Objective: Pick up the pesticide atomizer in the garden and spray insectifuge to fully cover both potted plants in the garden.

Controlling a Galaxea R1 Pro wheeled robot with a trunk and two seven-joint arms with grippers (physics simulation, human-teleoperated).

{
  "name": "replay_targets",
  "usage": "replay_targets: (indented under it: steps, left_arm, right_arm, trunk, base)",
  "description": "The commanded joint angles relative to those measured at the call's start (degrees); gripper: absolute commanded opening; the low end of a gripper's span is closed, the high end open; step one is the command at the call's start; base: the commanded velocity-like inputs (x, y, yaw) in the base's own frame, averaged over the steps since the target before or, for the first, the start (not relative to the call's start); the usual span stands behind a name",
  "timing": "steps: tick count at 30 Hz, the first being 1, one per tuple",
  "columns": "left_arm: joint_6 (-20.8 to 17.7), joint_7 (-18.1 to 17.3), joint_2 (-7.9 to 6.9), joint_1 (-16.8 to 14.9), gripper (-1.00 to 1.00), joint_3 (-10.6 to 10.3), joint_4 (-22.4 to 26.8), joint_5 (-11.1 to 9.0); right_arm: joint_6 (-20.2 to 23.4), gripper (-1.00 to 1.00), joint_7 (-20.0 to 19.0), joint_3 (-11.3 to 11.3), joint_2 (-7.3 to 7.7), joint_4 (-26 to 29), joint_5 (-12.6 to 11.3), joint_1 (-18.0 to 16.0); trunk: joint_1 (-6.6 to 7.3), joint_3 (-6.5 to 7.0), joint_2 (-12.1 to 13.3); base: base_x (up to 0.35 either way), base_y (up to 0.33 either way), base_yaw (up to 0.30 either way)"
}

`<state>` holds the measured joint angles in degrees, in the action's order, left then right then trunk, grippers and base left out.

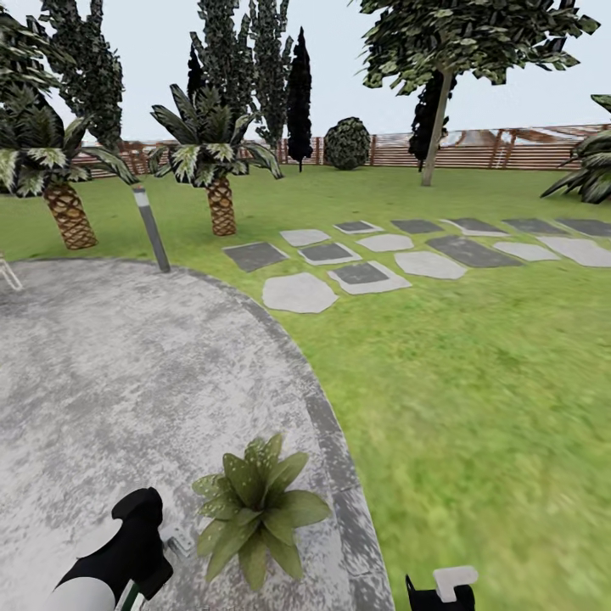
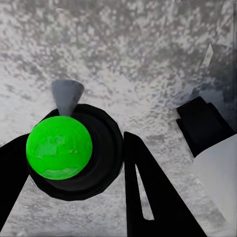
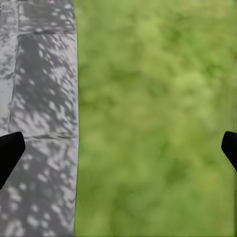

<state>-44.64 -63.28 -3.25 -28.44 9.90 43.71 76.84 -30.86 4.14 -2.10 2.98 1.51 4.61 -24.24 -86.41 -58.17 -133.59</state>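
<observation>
One potted plant point(image 1: 255, 507), a rosette of broad green leaves, stands on the round grey stone patio point(image 1: 127, 382) near its right edge. Its leaves hide the pot. My left gripper point(image 2: 76, 140) is shut on the pesticide atomizer point(image 2: 59, 147), seen end-on as a green round body in a dark ring with a grey nozzle cone point(image 2: 66, 95). In the head view the atomizer's whitish-grey head point(image 1: 176, 540) shows just left of the plant, at the tip of my left arm point(image 1: 127, 552). My right gripper point(image 1: 441, 590) is open, hanging over the patio's border and the grass point(image 3: 158, 123).
Lawn point(image 1: 475, 382) stretches to the right of the patio. A path of grey stepping stones point(image 1: 365, 273) runs to the far right. Beyond the patio stand a slanted lamp post point(image 1: 151, 229) and two palm trees point(image 1: 219, 170). A brown slat fence point(image 1: 509, 148) closes the back.
</observation>
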Motion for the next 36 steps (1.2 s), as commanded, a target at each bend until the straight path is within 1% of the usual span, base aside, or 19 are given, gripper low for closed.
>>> replay_targets:
  steps: [1, 5, 9, 11, 13, 15, 16, 18, 20, 22, 25, 29, 36]
  left_arm:
    - [-0.36, -0.44, 0.06, -0.06, -1.0, 0.12, 0.06, 0.4]
    - [-0.36, -0.35, 0.0, -0.04, -1.0, 0.18, 0.06, 0.39]
    - [-0.37, -0.27, -0.13, -0.04, -1.0, 0.25, 0.14, 0.11]
    - [-0.43, -0.17, -0.31, -0.04, -1.0, 0.53, 0.17, -0.12]
    - [-0.42, -0.11, -0.45, -0.04, -1.0, 1.98, 0.5, -0.18]
    - [-0.38, 0.06, -0.56, -0.07, -1.0, 3.86, 0.86, -0.14]
    - [-0.36, 0.94, -0.54, -0.13, -1.0, 4.35, 0.97, -0.12]
    - [-0.36, 3.63, 0.01, -0.51, -1.0, 4.31, 1.01, -0.13]
    - [-0.36, 4.34, 0.56, -0.68, -1.0, 4.27, 0.96, -0.17]
    - [-0.29, 4.58, 0.98, -0.67, -1.0, 4.31, 0.65, -0.13]
    - [-0.28, 4.66, 0.97, -0.66, -1.0, 4.37, 0.37, -0.12]
    - [-0.27, 4.75, 1.04, -0.65, -1.0, 4.19, 0.27, -0.11]
    - [-0.27, 4.75, 1.04, -0.57, -1.0, 4.27, 0.15, -0.27]
  right_arm:
    - [-0.07, 1.0, 0.4, -0.18, 0.01, -0.02, 0.48, -0.01]
    - [-0.07, 1.0, 0.43, -0.18, 0.01, -0.02, 0.48, -0.01]
    - [-0.07, 1.0, 0.37, -0.18, 0.05, -0.02, 0.48, -0.01]
    - [-0.07, 1.0, 0.35, -0.18, 0.12, -0.02, 0.48, -0.01]
    - [-0.07, 1.0, 0.35, -0.18, 0.16, -0.02, 0.48, -0.01]
    - [-0.07, 1.0, 0.35, -0.18, 0.24, -0.02, 0.48, -0.01]
    - [-0.07, 1.0, 0.35, -0.18, 0.28, -0.02, 0.48, -0.01]
    - [-0.07, 1.0, 0.35, -0.18, 0.28, -0.02, 0.48, -0.01]
    - [-0.07, 1.0, 0.35, -0.18, 0.34, -0.02, 0.48, -0.01]
    - [-0.07, 1.0, 0.35, -0.18, 0.35, -0.02, 0.48, -0.01]
    - [-0.07, 1.0, 0.35, -0.18, 0.32, -0.02, 0.48, -0.01]
    - [-0.07, 1.0, 0.35, -0.18, 0.23, -0.02, 0.48, -0.01]
    - [-0.07, 1.0, 0.35, -0.18, 0.01, -0.02, 0.48, -0.01]
  trunk:
    - [0.01, -0.05, -0.02]
    - [0.01, -0.05, -0.02]
    - [0.01, -0.05, -0.02]
    - [0.01, -0.05, -0.02]
    - [0.01, -0.05, -0.02]
    - [0.01, -0.05, -0.02]
    - [0.01, -0.05, -0.02]
    - [0.01, -0.05, -0.02]
    - [0.01, -0.05, -0.02]
    - [0.01, -0.05, -0.02]
    - [0.01, -0.05, -0.02]
    - [0.01, -0.05, -0.02]
    - [0.01, -0.05, -0.02]
  base:
    - [0.002, -0.27, 0.276]
    - [-0.193, -0.203, 0.277]
    - [-0.114, -0.036, 0.272]
    - [-0.011, -0.003, 0.107]
    - [-0.003, -0.001, 0.03]
    - [-0.001, 0.0, 0.009]
    - [0.0, 0.0, 0.002]
    - [0.0, 0.0, 0.0]
    - [0.0, 0.0, 0.0]
    - [0.0, 0.0, 0.0]
    - [0.016, 0.0, 0.0]
    - [0.237, -0.066, 0.016]
    - [0.054, -0.014, 0.234]
